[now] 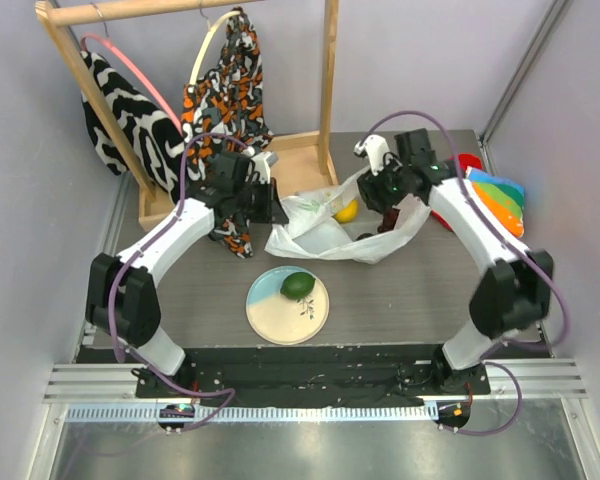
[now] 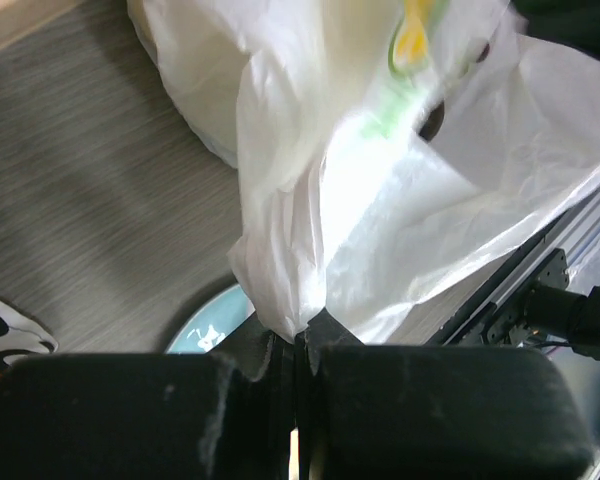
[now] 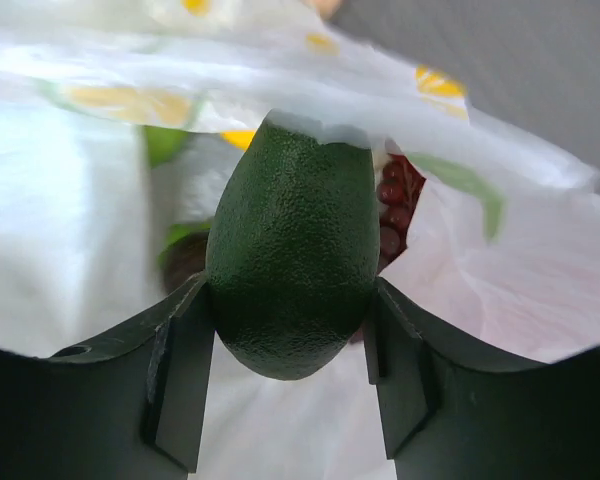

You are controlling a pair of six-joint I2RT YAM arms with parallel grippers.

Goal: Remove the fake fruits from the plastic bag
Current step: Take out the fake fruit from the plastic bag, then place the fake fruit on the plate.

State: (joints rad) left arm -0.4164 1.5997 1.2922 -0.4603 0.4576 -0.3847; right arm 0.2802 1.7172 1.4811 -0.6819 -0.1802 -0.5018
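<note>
Right wrist view: our right jaws clamp a dark green avocado (image 3: 292,250) by its two sides, with its narrower end pointing away from us and tucked under the edge of the plastic bag (image 3: 90,210). Just beside the avocado, inside the bag, we see a dark red grape bunch (image 3: 392,210). The yellow patches on the bag's film are print.

On the left wrist view, our left jaws are pressed together on a pinched fold of the bag's edge, and the white film spreads away from them.

From the top camera, the bag lies crumpled at the far middle of the desk (image 1: 410,290), between our two arms. A lemon (image 1: 347,210) shows through its open mouth. Nearer to us, apart from the bag, a round green fruit (image 1: 298,286) rests on the blue-and-cream plate (image 1: 270,322).
</note>
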